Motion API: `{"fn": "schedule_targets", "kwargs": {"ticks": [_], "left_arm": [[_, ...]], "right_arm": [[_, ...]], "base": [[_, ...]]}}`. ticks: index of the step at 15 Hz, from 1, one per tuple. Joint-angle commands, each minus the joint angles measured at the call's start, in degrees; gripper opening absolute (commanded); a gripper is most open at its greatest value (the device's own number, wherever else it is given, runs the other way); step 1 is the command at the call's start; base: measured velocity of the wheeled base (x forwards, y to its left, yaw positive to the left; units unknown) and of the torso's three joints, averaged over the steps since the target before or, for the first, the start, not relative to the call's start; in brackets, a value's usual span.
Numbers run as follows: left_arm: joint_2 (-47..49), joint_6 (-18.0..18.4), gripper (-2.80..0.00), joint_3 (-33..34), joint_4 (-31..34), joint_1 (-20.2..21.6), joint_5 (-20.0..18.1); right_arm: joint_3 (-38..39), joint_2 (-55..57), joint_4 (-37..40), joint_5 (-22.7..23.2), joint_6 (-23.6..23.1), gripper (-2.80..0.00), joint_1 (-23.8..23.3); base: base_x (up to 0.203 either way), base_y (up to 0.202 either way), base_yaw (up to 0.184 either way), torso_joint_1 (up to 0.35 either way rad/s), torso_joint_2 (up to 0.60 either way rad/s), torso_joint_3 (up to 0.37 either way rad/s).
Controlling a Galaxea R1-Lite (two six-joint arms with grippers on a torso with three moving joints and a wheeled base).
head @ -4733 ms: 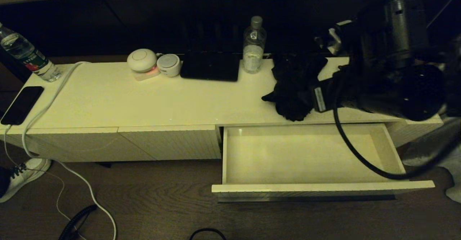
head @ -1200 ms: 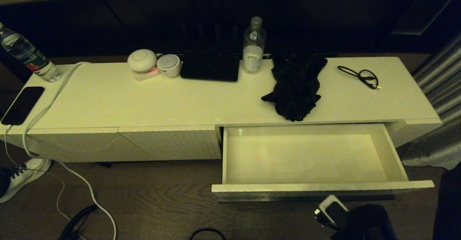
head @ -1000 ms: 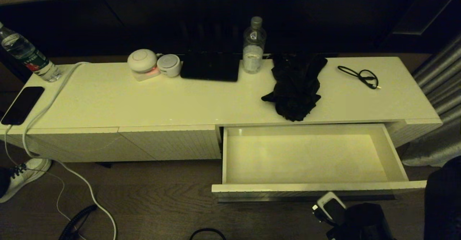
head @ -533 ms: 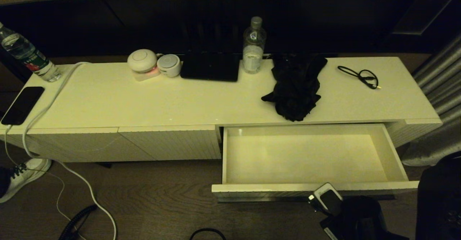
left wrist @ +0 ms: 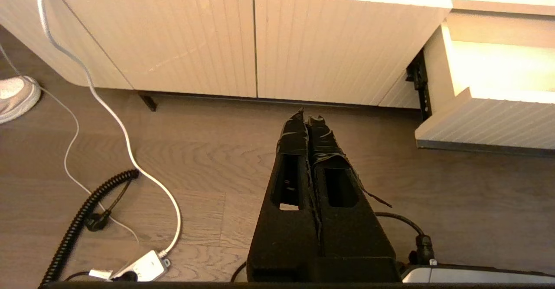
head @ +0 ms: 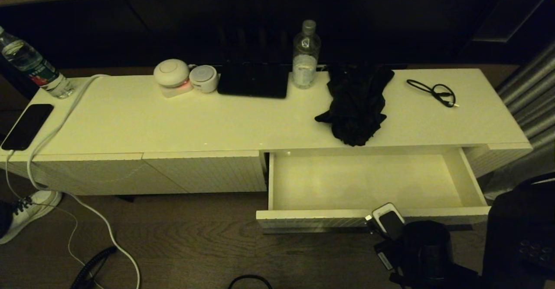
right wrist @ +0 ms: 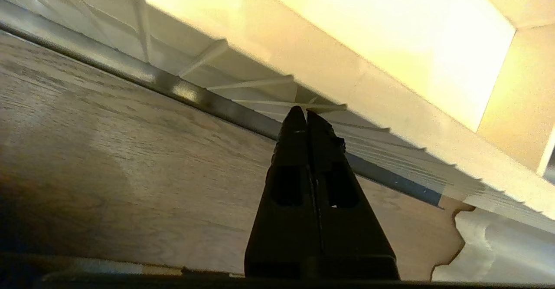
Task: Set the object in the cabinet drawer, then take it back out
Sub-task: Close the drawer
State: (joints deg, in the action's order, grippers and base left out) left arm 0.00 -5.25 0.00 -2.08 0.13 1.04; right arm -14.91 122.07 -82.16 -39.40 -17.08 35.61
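Observation:
The black umbrella (head: 355, 106) lies bunched on the cabinet top, just behind the open drawer (head: 303, 218), with no gripper near it. The drawer's pale interior holds nothing. My right arm (head: 418, 254) reaches up from the floor in front of the drawer. My right gripper (right wrist: 303, 113) is shut, its tips against the ribbed drawer front (right wrist: 390, 150), just above the dark handle strip (right wrist: 208, 100). Shut and parked low over the wooden floor, my left gripper (left wrist: 308, 117) sits left of the drawer (left wrist: 490, 124). It does not show in the head view.
On the cabinet top stand a water bottle (head: 306, 54), a black tablet (head: 253, 80), two round white devices (head: 182, 77) and a thin black cable (head: 433, 90). A phone (head: 26, 126), a second bottle (head: 32, 65) and a white cable (head: 56, 124) are far left. A curtain (head: 533, 106) hangs right.
The right arm left the umbrella on the cabinet top, dropped to the floor, then moved up against the drawer front. The drawer has slid partway inward. The umbrella has not moved.

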Motion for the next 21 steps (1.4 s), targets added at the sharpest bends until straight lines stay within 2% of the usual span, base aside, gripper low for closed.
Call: {"fn": "schedule_targets", "kwargs": {"ticks": [1,12,21], "left_arm": [[-0.1,0.0,-2.80,0.0,0.0,0.0,0.0],[-0.1,0.0,-2.80,0.0,0.0,0.0,0.0],[-0.1,0.0,-2.80,0.0,0.0,0.0,0.0]], "right_arm": [[-1.1,0.7,-0.5,-0.2,-0.1,-2.80,0.0],[-8.6,1.4,-1.3,-0.3,-0.3,-2.80,-2.4],[-14.0,1.2,-1.7,-1.2,-0.8,-2.80,-2.6]], "base": [[0.000,0.000,0.000,0.000,0.00,0.000],[0.000,0.000,0.000,0.000,0.00,0.000],[0.000,0.000,0.000,0.000,0.00,0.000]]}}
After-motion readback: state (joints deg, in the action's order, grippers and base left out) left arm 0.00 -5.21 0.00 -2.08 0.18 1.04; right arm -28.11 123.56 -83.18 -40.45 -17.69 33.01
